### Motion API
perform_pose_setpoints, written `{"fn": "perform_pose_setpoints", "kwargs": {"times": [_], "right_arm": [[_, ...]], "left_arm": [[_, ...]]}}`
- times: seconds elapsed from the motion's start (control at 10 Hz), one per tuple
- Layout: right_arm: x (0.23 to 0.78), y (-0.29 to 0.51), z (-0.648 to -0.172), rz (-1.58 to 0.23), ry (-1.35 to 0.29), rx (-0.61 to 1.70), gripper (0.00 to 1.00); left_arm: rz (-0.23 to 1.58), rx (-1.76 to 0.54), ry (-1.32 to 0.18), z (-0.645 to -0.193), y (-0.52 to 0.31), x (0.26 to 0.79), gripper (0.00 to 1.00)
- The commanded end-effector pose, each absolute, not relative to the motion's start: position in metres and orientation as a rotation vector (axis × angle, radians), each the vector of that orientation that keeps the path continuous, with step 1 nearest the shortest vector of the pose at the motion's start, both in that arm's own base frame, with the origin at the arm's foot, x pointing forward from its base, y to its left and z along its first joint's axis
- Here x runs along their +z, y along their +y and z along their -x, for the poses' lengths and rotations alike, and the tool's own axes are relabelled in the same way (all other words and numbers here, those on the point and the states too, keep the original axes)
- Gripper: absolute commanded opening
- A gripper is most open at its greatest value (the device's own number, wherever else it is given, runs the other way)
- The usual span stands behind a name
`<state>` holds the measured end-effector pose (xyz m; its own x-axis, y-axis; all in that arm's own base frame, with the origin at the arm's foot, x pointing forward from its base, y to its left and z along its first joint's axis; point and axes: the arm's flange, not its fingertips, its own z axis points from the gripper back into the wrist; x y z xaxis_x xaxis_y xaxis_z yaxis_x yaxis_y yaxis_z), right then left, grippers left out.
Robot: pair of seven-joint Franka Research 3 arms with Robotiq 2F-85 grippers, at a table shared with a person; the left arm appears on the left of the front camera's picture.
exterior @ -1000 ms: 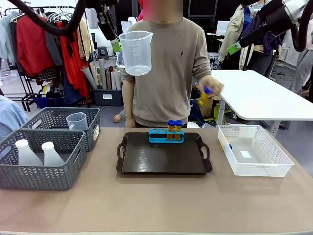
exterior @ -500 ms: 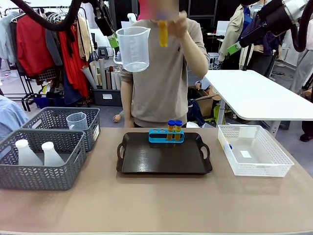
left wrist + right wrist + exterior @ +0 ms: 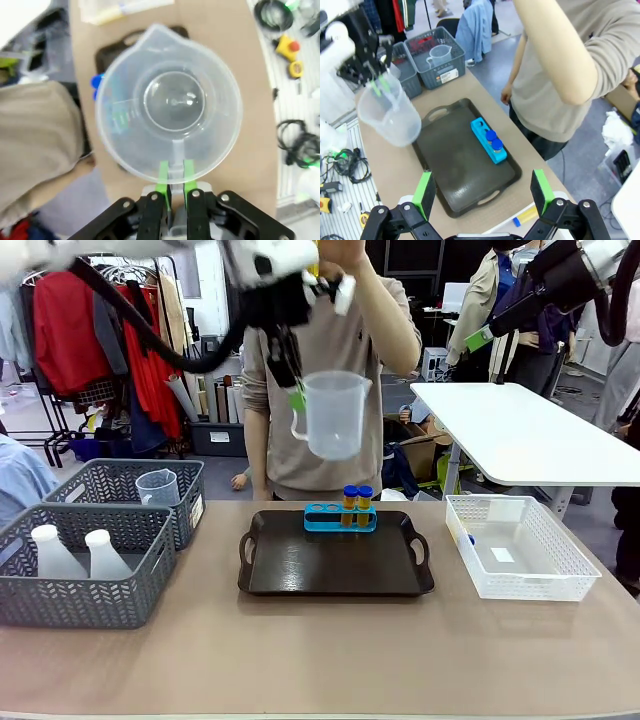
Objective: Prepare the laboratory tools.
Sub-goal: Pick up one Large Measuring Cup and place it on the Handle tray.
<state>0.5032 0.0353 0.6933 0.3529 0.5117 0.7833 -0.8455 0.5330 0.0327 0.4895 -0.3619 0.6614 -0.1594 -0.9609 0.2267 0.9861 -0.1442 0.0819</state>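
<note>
**Grip on the clear plastic spouted measuring beaker (image 3: 169, 102)**

My left gripper (image 3: 174, 172) has its green pads clamped on the beaker's handle. The beaker hangs upright in the air, well clear of the dark handled tray (image 3: 335, 578) below. My right gripper (image 3: 483, 192) stands wide apart, holding nothing. On the tray, a blue rack (image 3: 322, 521) holds two small orange blue-capped tubes (image 3: 357, 502).

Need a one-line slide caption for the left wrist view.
Left gripper pinches the handle of an empty clear measuring beaker above the dark tray.
</note>
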Motion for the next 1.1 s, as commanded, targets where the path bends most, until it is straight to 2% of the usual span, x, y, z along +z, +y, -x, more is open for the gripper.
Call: {"fn": "perform_pose_setpoints", "kwargs": {"times": [0.0,0.4,1.0], "right_arm": [[0.694,0.037,-0.502,-0.485,-0.812,0.923,1.00],[0.694,0.037,-0.502,-0.485,-0.812,0.923,1.00],[0.694,0.037,-0.502,-0.485,-0.812,0.923,1.00]], "left_arm": [[0.149,-1.745,-0.201,-0.490,-0.372,0.629,0.00],[0.143,-1.715,-0.229,-0.500,-0.380,0.586,0.00],[0.169,-1.716,-0.224,-0.493,-0.344,0.604,0.00]]}}
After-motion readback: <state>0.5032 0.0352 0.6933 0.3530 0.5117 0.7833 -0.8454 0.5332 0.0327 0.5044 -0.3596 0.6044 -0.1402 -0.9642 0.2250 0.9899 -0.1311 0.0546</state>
